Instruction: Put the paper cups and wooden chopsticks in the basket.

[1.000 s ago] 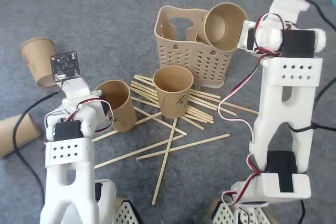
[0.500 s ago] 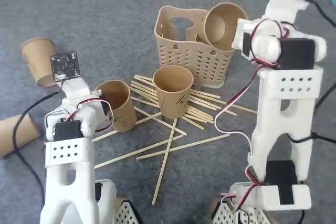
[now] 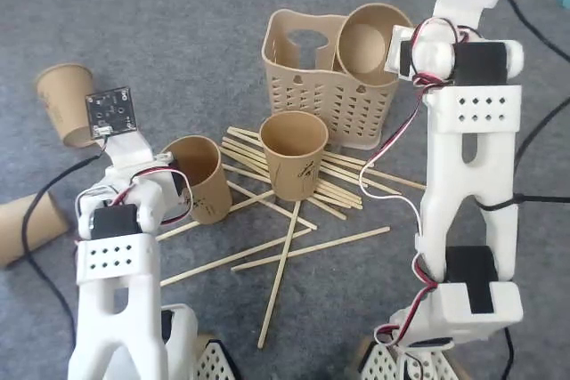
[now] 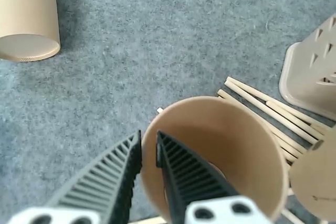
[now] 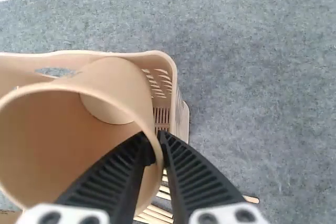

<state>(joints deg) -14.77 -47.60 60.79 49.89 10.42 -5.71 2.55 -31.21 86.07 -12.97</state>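
A tan perforated basket (image 3: 303, 86) stands at the back centre. My right gripper (image 5: 153, 146) is shut on the rim of a paper cup (image 3: 367, 44), holding it tilted over the basket's right end (image 5: 165, 85). My left gripper (image 4: 148, 153) is shut on the rim of a second paper cup (image 4: 220, 156), which sits tilted on the carpet left of centre (image 3: 198, 177). A third cup (image 3: 294, 154) stands upright on a scatter of wooden chopsticks (image 3: 294, 229) in front of the basket.
Two more paper cups lie on their sides at the left, one far back (image 3: 62, 102) and one at the edge (image 3: 27, 227). Grey carpet covers the whole surface. The arm bases stand at the front.
The right arm has swung left and back, carrying its cup further over the basket with the mouth turned more toward the camera. The left arm has kept still.
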